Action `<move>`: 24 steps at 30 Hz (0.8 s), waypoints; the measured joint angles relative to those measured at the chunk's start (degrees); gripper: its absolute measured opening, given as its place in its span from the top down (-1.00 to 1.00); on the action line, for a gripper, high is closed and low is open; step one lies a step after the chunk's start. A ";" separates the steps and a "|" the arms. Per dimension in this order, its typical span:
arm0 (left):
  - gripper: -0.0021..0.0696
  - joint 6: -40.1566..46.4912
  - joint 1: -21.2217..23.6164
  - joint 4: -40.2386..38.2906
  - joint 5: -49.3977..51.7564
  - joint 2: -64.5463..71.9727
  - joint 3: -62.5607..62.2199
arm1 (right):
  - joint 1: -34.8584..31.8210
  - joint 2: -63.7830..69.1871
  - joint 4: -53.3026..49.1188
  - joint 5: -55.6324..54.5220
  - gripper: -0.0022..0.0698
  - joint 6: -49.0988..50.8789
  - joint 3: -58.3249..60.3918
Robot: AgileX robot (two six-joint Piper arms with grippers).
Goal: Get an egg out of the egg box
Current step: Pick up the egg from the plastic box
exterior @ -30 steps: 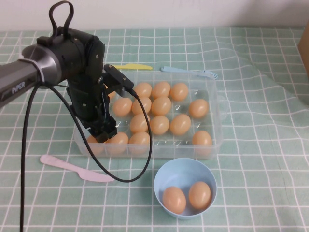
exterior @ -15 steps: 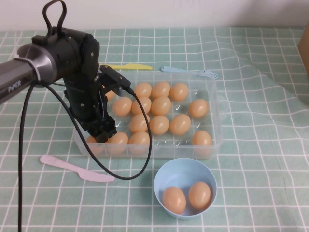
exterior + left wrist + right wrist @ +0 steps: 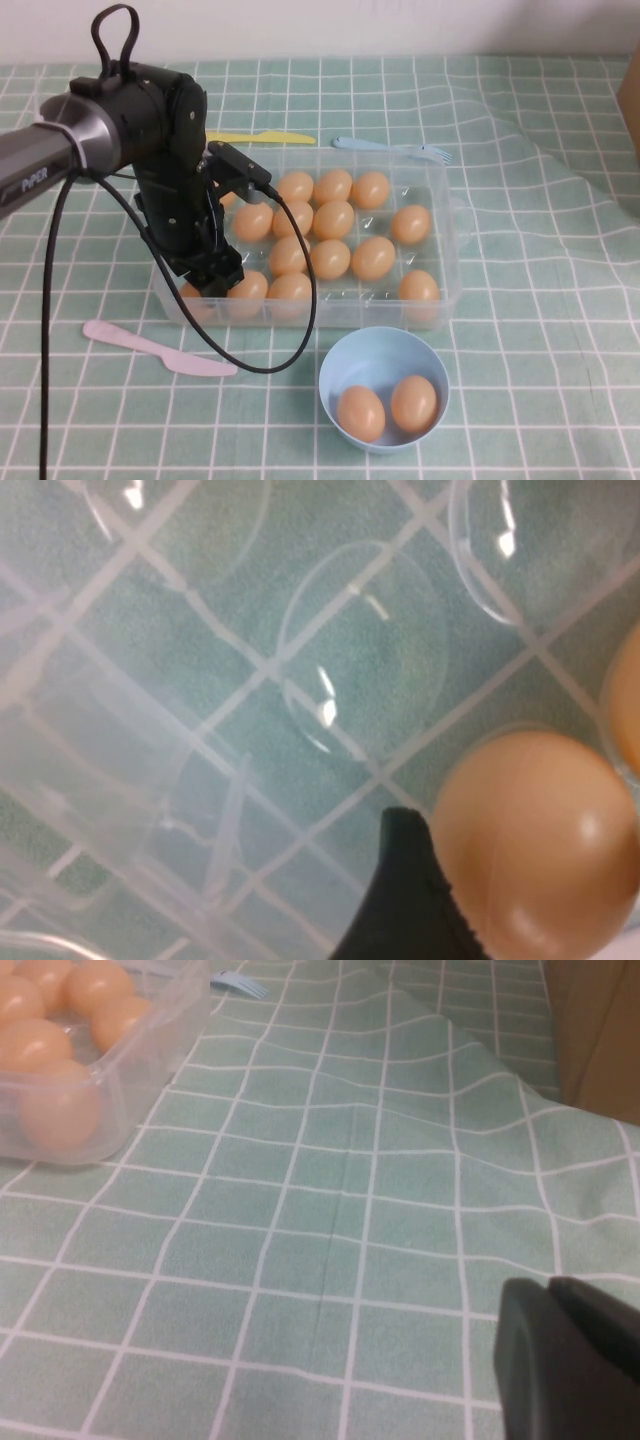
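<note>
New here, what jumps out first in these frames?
The black left gripper dips into the near-left corner of the large clear plastic egg box, one finger beside a tan-orange egg. In front of the box stands a light-blue round bowl holding two eggs. The right gripper hangs over bare green checked cloth, right of the box.

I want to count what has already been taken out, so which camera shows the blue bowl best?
The high view: the blue bowl sits whole in front of the egg box, two eggs inside. Neither wrist view shows it; the left gripper camera sees only box cells and one egg and part of another, the right gripper camera only cloth and a box corner.
</note>
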 joint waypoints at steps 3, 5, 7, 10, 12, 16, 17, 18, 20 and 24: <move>-0.29 0.00 0.32 0.00 0.00 0.00 0.00 | 0.00 0.00 0.00 0.00 0.99 0.00 0.00; -0.29 0.00 0.70 0.00 0.00 0.00 0.00 | 0.00 0.00 0.00 0.00 0.99 0.00 0.00; -0.29 0.00 0.72 -0.10 0.00 0.00 0.00 | 0.00 0.00 0.00 0.00 0.99 0.10 0.00; -0.29 0.00 0.82 -0.10 0.00 0.00 0.00 | 0.00 0.00 0.00 0.00 0.99 0.10 0.00; -0.29 0.00 0.82 -0.10 -0.11 0.00 0.00 | 0.00 0.00 0.00 0.00 0.99 0.10 0.00; -0.29 0.00 0.82 -0.10 -0.33 0.00 0.00 | 0.00 0.00 0.05 0.00 0.99 0.10 0.00; -0.29 0.00 0.82 -0.10 -0.33 0.13 0.00 | 0.00 0.00 0.05 0.00 0.99 0.10 0.00; -0.29 0.00 0.82 -0.10 -0.33 0.27 0.00 | 0.00 0.00 0.05 0.00 0.99 0.10 0.00; -0.29 0.00 0.82 -0.34 -0.11 0.85 0.00 | 0.00 0.00 0.05 0.00 0.99 0.10 0.00; -0.29 0.00 0.82 -0.58 -0.11 1.76 -0.09 | 0.00 0.00 0.19 0.00 0.99 0.10 0.00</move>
